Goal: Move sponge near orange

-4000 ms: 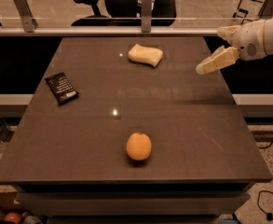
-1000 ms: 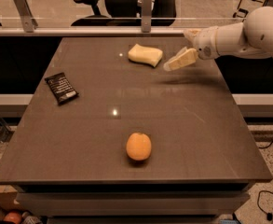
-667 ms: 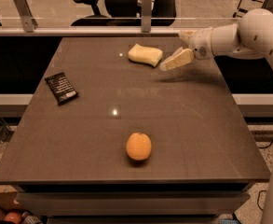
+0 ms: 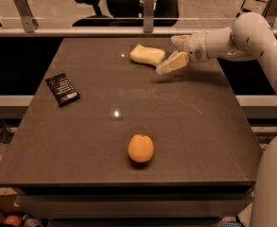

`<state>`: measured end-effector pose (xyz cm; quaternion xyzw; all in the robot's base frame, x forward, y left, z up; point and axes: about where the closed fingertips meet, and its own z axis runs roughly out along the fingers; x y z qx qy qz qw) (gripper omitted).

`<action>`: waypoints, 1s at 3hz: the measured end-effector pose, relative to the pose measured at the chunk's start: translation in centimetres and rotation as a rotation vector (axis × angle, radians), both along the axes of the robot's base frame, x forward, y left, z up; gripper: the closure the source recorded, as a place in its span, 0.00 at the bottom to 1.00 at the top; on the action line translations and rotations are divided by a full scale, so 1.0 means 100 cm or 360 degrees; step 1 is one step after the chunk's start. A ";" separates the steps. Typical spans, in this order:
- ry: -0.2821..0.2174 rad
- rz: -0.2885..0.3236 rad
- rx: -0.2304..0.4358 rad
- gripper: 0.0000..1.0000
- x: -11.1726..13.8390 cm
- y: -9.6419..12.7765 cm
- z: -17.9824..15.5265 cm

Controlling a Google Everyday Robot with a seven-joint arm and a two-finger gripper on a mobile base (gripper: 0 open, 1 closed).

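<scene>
The pale yellow sponge (image 4: 145, 55) lies at the far middle of the dark table (image 4: 194, 126). The orange (image 4: 141, 148) sits near the front middle of the table, well apart from the sponge. My gripper (image 4: 168, 55) comes in from the right on the cream arm and is open. Its lower finger (image 4: 173, 63) is just right of the sponge's right end and its upper finger (image 4: 179, 40) is behind that end. It holds nothing.
A flat black snack packet (image 4: 62, 89) lies at the left of the table. A railing (image 4: 81, 31) and an office chair (image 4: 93, 6) stand behind the far edge. My arm (image 4: 251, 37) spans the far right corner.
My gripper has moved left along the far side of the table, from the right edge up to the sponge's right end. The sponge, orange and packet have not moved.
</scene>
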<state>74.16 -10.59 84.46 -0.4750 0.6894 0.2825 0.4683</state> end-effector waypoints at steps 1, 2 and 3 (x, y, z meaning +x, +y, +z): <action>0.0009 0.0020 -0.0011 0.00 -0.004 0.008 -0.002; -0.0020 -0.0028 -0.0062 0.00 -0.008 0.014 -0.004; -0.0050 -0.0101 -0.0074 0.00 -0.007 0.021 -0.009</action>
